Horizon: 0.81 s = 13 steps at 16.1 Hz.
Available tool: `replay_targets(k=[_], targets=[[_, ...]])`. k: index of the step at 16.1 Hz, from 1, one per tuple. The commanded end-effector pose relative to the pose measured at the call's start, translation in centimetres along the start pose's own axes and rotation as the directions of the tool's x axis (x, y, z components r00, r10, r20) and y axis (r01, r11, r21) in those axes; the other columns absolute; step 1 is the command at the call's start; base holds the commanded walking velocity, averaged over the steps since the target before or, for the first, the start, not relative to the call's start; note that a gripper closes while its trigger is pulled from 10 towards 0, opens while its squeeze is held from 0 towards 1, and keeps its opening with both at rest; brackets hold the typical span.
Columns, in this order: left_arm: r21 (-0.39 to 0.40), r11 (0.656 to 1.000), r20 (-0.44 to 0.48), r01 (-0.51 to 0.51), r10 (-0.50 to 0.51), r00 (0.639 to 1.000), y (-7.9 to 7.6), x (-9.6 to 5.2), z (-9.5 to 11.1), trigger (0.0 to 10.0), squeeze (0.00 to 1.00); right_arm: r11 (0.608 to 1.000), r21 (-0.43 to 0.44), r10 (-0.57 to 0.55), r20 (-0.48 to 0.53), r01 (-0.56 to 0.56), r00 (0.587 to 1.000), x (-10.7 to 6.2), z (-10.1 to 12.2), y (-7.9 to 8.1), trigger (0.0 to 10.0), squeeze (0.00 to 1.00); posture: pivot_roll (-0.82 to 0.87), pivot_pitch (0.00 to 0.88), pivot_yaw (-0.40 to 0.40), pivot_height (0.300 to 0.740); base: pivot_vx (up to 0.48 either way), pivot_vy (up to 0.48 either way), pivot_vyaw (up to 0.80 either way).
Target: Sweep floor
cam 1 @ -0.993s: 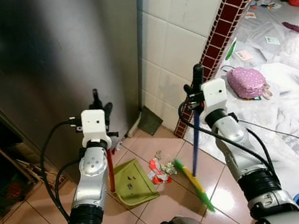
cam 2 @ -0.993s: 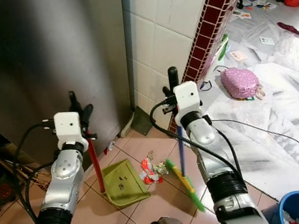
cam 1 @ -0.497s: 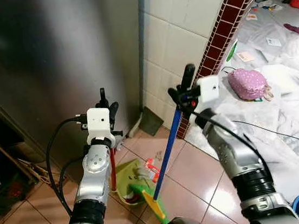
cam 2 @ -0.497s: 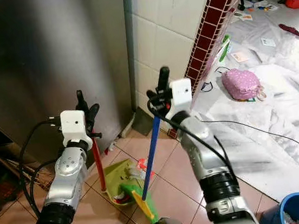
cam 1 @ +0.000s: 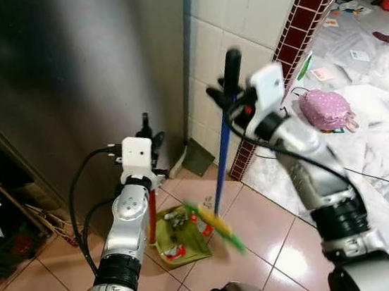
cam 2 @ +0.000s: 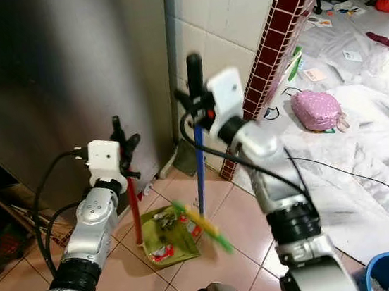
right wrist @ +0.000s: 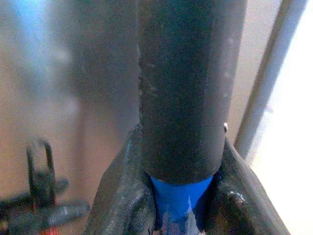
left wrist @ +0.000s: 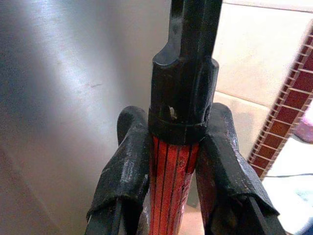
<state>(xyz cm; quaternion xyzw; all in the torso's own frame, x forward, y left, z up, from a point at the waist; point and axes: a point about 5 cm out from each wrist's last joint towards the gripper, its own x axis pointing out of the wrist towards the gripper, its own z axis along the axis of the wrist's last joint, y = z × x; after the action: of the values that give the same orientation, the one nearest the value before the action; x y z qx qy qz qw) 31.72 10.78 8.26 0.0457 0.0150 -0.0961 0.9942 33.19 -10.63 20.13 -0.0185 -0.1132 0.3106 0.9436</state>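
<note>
A robot is standing on a pink tiled floor (cam 1: pixel 276 228) in a corner where a steel panel (cam 1: pixel 64 69) is meeting a white tiled wall (cam 1: pixel 236 20) edged with dark red tiles. The left gripper (left wrist: pixel 173 161) is clenching its 2 black fingers (left wrist: pixel 124 166) around the red handle (left wrist: pixel 171 181) of a green dustpan (cam 1: pixel 180 229), just below the handle's black cap, and is holding that handle upright. The dustpan is lying flat on the floor near the steel panel, with bits of crumpled litter (cam 1: pixel 182 221) sitting in it. The right gripper (right wrist: pixel 178 196) is grasping the blue pole of a broom (cam 1: pixel 221 160) just under its black top grip, up near the wall. The broom's green and yellow head (cam 1: pixel 218 224) is looking blurred, just beside the dustpan's open edge. Off to the robot's right, a pink dotted bag (cam 1: pixel 325 108) is lying on white sheeting (cam 1: pixel 385 136) strewn with scraps, and a black cable is trailing across it.
</note>
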Motion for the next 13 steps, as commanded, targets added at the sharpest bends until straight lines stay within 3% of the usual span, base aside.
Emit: replay_targets(k=[1, 5, 7, 9, 10, 12, 13], targets=[[-0.043, 0.997, -0.109, 0.069, -0.073, 0.991, -1.7, -0.5, -2.0, 10.0, 0.00, 1.000, -0.006, 0.022, 0.095, -0.022, 0.995, 0.3, 2.2, -0.1, 10.0, 0.00, -0.06, 0.102, -0.113, 0.740, 0.000, 0.000, 0.00], [-0.033, 0.994, -0.104, 0.106, -0.108, 0.989, -1.8, -0.4, -1.7, 10.0, 0.00, 0.997, -0.067, -0.022, 0.146, 0.033, 0.989, 0.6, 3.4, -0.9, 10.0, 0.00, -0.05, 0.099, -0.109, 0.740, 0.000, 0.000, 0.00], [-0.008, 0.994, -0.061, 0.112, -0.112, 0.992, -1.7, -0.4, -0.6, 10.0, 0.00, 0.981, -0.130, -0.127, 0.129, 0.144, 0.984, 0.2, 2.4, -2.0, 10.0, 0.00, -0.05, 0.098, -0.109, 0.740, 0.000, 0.000, 0.00], [-0.014, 0.999, 0.036, 0.040, -0.040, 0.999, -0.7, -0.8, 1.6, 10.0, 0.00, 0.941, -0.191, -0.257, 0.132, 0.279, 0.957, -0.6, 1.7, -2.9, 10.0, 0.00, -0.02, 0.104, -0.119, 0.740, 0.000, 0.000, 0.00], [-0.018, 0.999, 0.044, 0.035, -0.034, 0.998, -0.6, -0.8, 1.8, 10.0, 0.00, 0.939, -0.194, -0.260, 0.133, 0.282, 0.956, -0.7, 1.6, -2.9, 10.0, 0.00, -0.02, 0.104, -0.119, 0.740, 0.000, 0.000, 0.00], [-0.034, 0.999, 0.112, -0.005, 0.009, 0.994, 0.2, -2.1, 3.8, 10.0, 0.00, 0.884, -0.311, -0.326, 0.124, 0.349, 0.937, -1.4, 0.1, -2.6, 10.0, 0.00, -0.02, 0.106, -0.120, 0.740, 0.000, 0.000, 0.00], [-0.036, 0.999, 0.123, -0.027, 0.032, 0.992, 0.6, -2.8, 4.5, 10.0, 0.00, 0.880, -0.319, -0.334, 0.107, 0.350, 0.937, -1.5, -0.8, -2.2, 10.0, 0.00, 0.00, 0.105, -0.115, 0.740, 0.000, 0.000, 0.00]])
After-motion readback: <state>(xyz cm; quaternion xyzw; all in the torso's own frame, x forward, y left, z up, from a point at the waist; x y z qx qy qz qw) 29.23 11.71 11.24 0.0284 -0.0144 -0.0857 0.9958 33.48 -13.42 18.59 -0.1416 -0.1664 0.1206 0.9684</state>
